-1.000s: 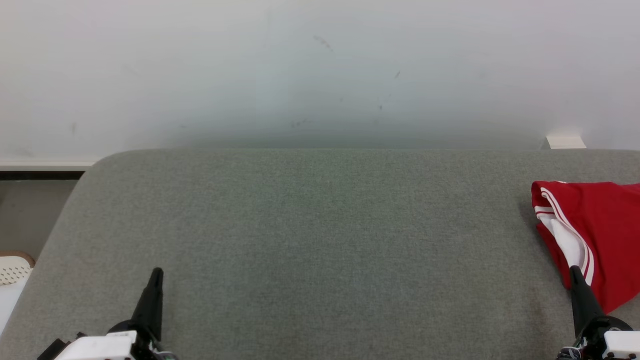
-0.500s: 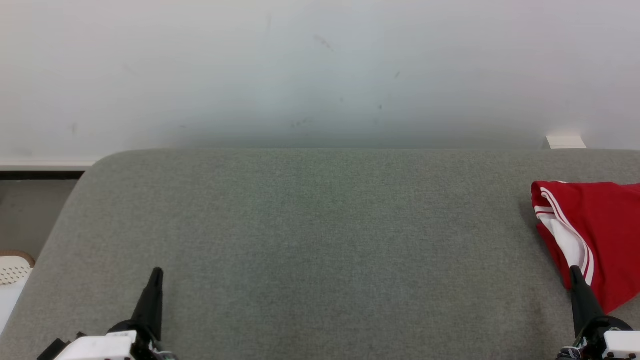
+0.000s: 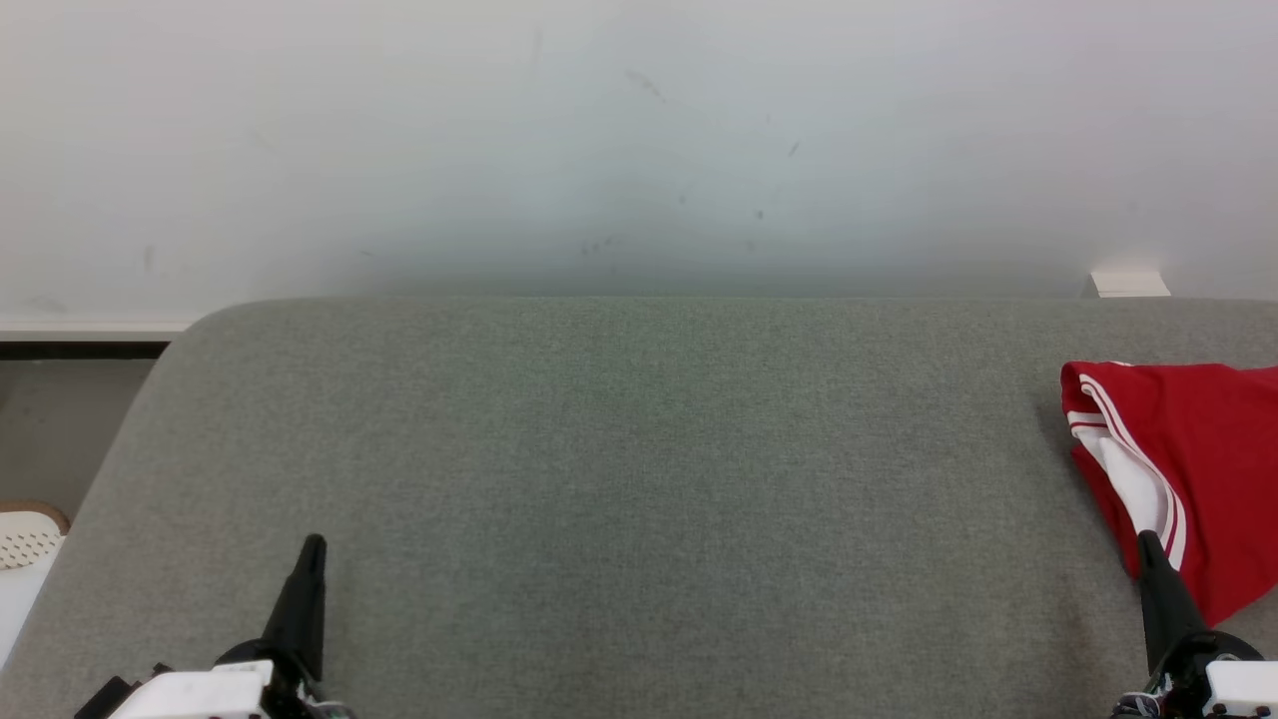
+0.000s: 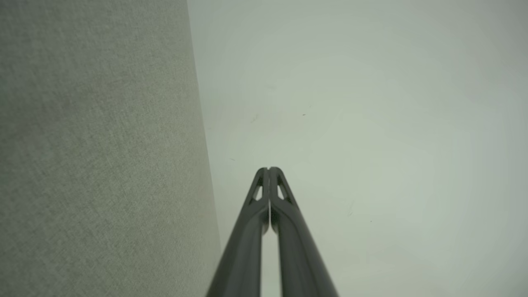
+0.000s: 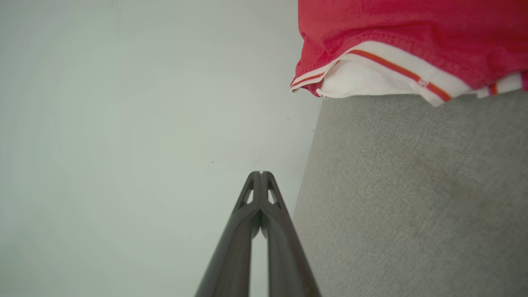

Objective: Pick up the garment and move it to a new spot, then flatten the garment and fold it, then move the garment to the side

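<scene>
Red garment (image 3: 1203,439) with white striped trim lies at the right edge of the head view on the grey fabric surface (image 3: 639,479). Left gripper (image 3: 314,547) at lower left and right gripper (image 3: 1146,541) at lower right both have their fingers pressed together, holding nothing. A tiny mark on the trim is too small to read.

The left end effector (image 3: 313,547) and right end effector (image 3: 1147,541) share slim tapering black fingers (image 4: 243,247) on white housings (image 3: 200,694).

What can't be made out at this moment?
Red garment with white trim: cut off by head view's right edge and right wrist view's top edge; shape unknown.
White perforated object: cut by head view's left edge.
Small white block: head view, too small to identify.
</scene>
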### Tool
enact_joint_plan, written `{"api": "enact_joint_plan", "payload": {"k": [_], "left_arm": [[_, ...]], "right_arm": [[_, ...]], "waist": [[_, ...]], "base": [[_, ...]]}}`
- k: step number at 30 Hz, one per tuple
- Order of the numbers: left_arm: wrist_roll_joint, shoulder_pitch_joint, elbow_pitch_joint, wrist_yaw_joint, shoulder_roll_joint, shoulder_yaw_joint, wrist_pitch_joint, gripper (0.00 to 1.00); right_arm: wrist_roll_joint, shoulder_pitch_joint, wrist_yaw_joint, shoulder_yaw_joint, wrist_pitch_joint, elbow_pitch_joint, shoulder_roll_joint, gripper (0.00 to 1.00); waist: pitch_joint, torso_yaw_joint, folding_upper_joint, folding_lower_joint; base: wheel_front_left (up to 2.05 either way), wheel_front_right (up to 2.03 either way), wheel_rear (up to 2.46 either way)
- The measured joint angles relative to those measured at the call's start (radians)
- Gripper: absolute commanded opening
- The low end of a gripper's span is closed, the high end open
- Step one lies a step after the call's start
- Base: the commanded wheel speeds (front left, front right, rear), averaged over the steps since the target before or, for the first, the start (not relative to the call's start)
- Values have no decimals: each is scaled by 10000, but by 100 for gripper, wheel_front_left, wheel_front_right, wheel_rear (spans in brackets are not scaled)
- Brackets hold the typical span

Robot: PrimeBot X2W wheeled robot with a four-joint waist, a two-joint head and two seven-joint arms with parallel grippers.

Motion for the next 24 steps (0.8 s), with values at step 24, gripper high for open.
{"api": "enact_joint_plan", "payload": {"k": [24], "left_arm": [[0,-1,0,0,0,0,0,0]], "right_arm": [[0,0,0,0,0,0,0,0]], "waist": [[0,0,0,0]], "base": [[0,0,0]]}}
